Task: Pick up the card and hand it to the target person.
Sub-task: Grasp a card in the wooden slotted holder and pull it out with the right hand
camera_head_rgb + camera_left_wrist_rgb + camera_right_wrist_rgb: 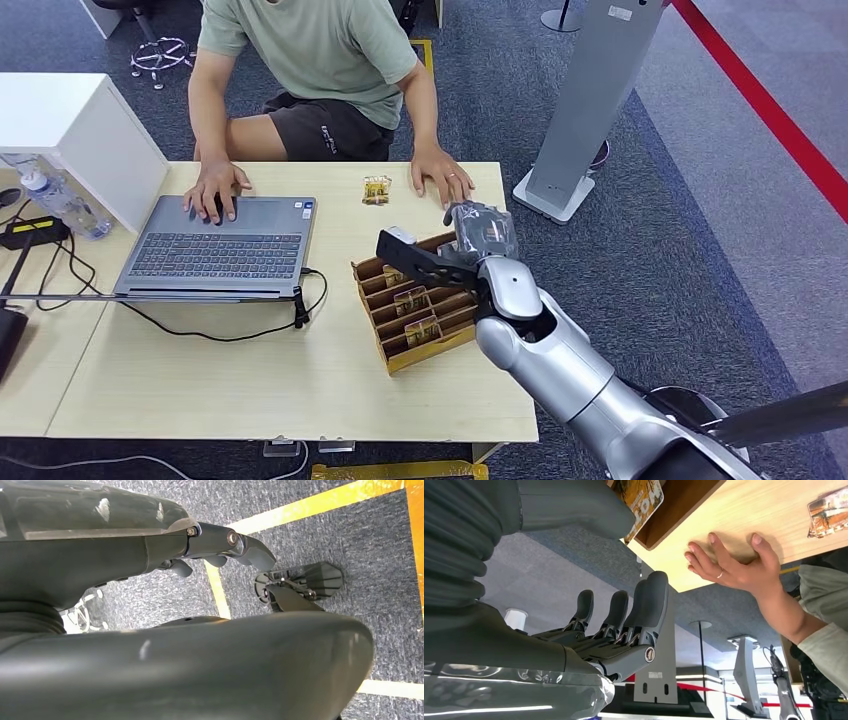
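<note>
Right hand (462, 258), frame centre, hovers over the slotted wooden card rack (392, 352), fingers spread, grasping nothing; positioned to pluck a card (421, 330) standing in an upper slot. Rack sits near the table's right edge (515, 300). Person's hand (441, 176) lies flat beyond, open tabletop between. Left hand (220, 545) hangs released above carpet.

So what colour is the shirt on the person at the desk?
Pale sage green shirt, clearest in the head view.
</note>
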